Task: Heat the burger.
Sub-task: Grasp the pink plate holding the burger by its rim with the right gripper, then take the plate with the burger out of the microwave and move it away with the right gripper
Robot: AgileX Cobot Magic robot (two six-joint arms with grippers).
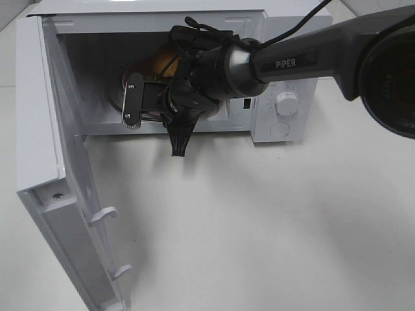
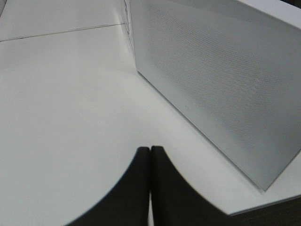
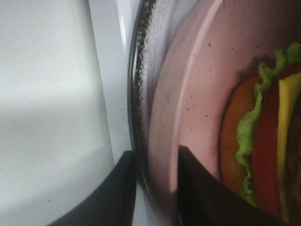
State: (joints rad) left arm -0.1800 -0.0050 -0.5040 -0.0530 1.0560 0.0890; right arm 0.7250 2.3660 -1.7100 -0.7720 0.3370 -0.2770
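The burger sits on a pink plate inside the open microwave, mostly hidden behind my right arm. In the right wrist view the burger shows lettuce, tomato and cheese on the plate, which rests on the glass turntable. My right gripper reaches into the cavity. Its fingers stand close on either side of the plate's rim, with the turntable's edge between them too. My left gripper is shut and empty, low over the table beside the microwave's open door.
The microwave door is swung wide open at the left, reaching toward the front of the table. The control dial is on the right of the cavity. White tabletop lies in front.
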